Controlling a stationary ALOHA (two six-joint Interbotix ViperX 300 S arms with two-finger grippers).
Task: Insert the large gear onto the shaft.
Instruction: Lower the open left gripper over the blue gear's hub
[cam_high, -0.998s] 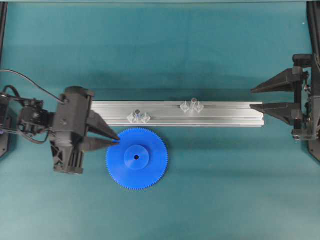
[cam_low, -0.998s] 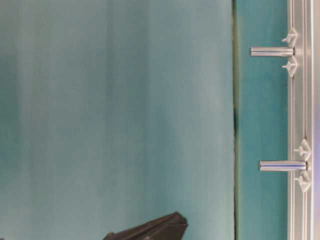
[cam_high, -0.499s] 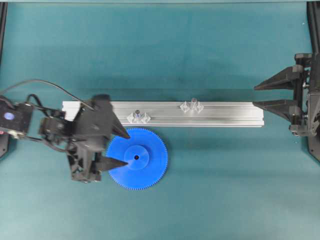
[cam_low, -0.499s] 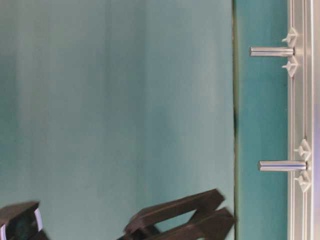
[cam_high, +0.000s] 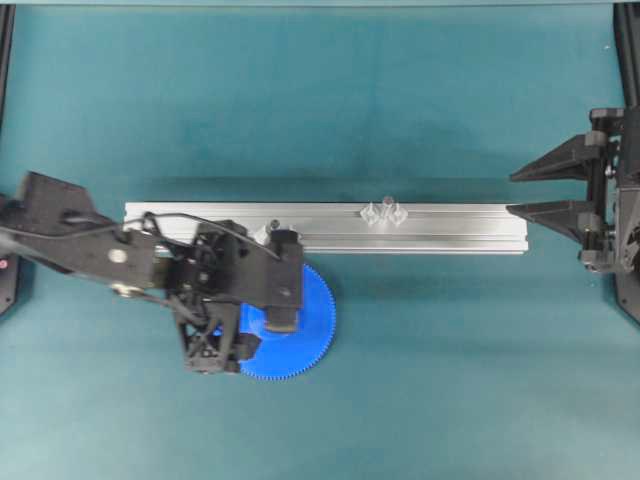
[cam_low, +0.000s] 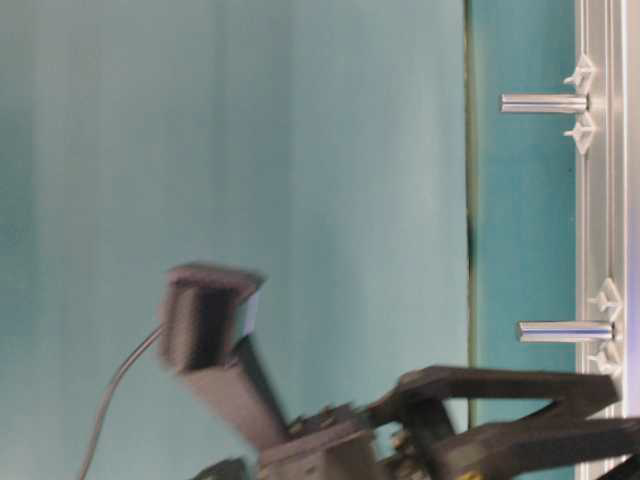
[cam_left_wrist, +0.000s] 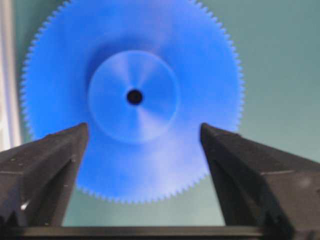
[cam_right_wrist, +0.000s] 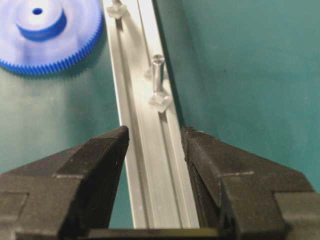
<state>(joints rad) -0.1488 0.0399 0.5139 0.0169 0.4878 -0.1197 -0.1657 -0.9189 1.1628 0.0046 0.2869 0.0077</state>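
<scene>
Large gear (cam_left_wrist: 135, 100): blue plastic, matt, fine moulded teeth. Rail (cam_high: 450, 228): brushed silvery aluminium, grooved, soft sheen. Shaft (cam_right_wrist: 158, 73): pale polished metal on clear plastic bracket (cam_right_wrist: 160, 101). Table cover (cam_high: 320, 90): matt teal. Left gripper (cam_left_wrist: 142, 142) fingers: matt black plastic, slightly grainy.

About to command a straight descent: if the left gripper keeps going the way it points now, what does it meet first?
Most likely the large gear: the left gripper points down at it, open fingers astride its hub. Remaining depth is unclear.
</scene>
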